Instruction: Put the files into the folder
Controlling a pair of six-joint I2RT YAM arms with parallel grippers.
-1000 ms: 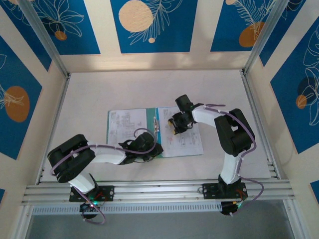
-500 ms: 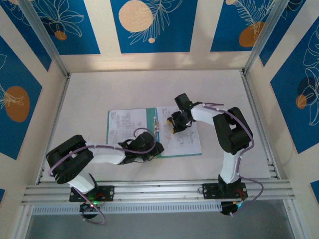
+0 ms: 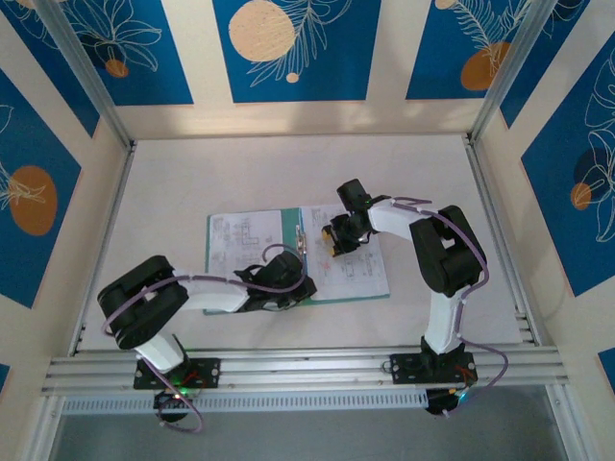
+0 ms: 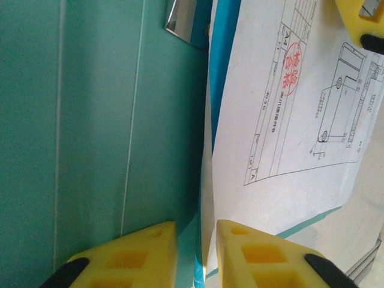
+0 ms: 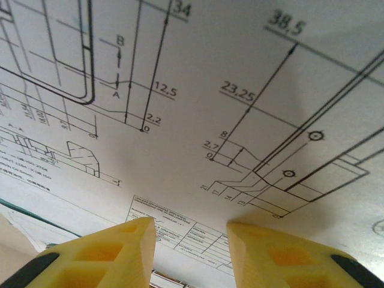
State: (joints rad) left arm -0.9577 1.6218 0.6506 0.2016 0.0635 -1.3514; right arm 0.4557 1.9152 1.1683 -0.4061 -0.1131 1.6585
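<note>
Now the right-hand sheet (image 3: 360, 274) lay squarer in the open folder (image 3: 292, 223) than a second earlier, teal showing past its near corner on the desk (image 3: 240, 173). The right tool (image 5: 189, 225) hung close over that drawing, fingers parted and gripping nothing. The left tool (image 4: 195, 227) had barely moved along the near edge, its fingers nearly together beside the spine below the clip (image 4: 187, 24). Whether it pinched anything, I couldn't tell. The files looked seated, but the folder wasn't yet closed.
</note>
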